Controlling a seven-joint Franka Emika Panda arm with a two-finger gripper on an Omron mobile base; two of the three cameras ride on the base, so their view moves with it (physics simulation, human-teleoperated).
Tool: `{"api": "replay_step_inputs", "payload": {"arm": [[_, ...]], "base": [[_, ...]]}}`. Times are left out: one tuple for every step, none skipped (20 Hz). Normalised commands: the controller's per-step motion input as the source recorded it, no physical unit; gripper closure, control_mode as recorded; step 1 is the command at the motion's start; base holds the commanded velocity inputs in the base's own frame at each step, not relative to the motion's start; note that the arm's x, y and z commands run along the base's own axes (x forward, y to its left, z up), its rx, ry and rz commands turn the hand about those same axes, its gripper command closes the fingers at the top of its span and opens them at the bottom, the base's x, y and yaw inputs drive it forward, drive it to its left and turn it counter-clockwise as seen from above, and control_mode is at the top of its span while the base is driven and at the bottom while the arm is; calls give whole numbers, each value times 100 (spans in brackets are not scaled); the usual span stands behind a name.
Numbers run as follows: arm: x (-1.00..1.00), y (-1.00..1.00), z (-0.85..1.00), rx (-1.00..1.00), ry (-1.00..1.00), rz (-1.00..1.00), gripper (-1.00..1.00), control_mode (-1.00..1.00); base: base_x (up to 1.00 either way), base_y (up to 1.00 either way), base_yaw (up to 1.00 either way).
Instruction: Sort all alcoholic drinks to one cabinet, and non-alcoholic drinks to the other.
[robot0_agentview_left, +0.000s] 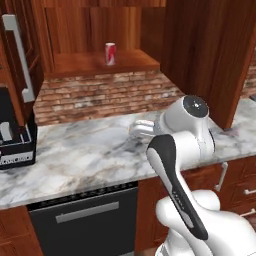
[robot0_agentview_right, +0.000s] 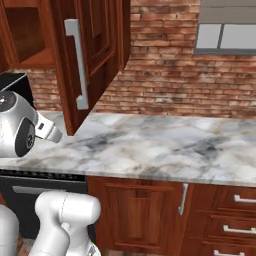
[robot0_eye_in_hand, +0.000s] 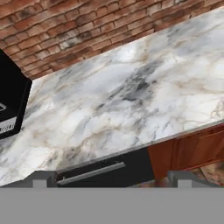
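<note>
Left base view: the can (robot0_agentview_left: 110, 53) stands upright on the open cabinet (robot0_agentview_left: 100, 62) shelf, upper centre of the frame, alone on the wood. No bottles or carton can be made out in these pictures. The arm's wrist sits at centre right over the surface (robot0_agentview_left: 85, 150), with nothing seen in its grasp.

Hand view: the gripper (robot0_eye_in_hand: 111, 177) shows as two tips at the bottom edge, set wide apart with nothing between them. It looks down across the surface toward the brick wall; the coffee machine (robot0_eye_in_hand: 11, 109) is at the left edge.

Right base view: an open door (robot0_agentview_right: 90, 60) with a bar handle (robot0_agentview_right: 77, 65) hangs at upper left, above the surface.

Judged procedure:
1. Locate the next drink before reaching.
2. Keep the elbow away from the open door.
3. Approach the drink level, and close on its body.
</note>
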Motion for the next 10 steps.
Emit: {"api": "replay_step_inputs", "payload": {"arm": [[0,0,0,0,0,0,-100,100],[0,0,0,0,0,0,-100,100],[0,0,0,0,0,0,-100,100],[0,0,0,0,0,0,-100,100],[0,0,0,0,0,0,-100,100],[0,0,0,0,0,0,-100,100],[0,0,0,0,0,0,-100,100],[0,0,0,0,0,0,-100,100],[0,0,0,0,0,0,-100,100],[0,0,0,0,0,0,-100,100]], "base": [[-100,33,0],[-100,64,0],[-75,96,0],[-62,100,0],[-48,100,0],[-48,100,0],[-45,100,0],[-39,100,0],[-33,100,0],[-28,100,0]]}}
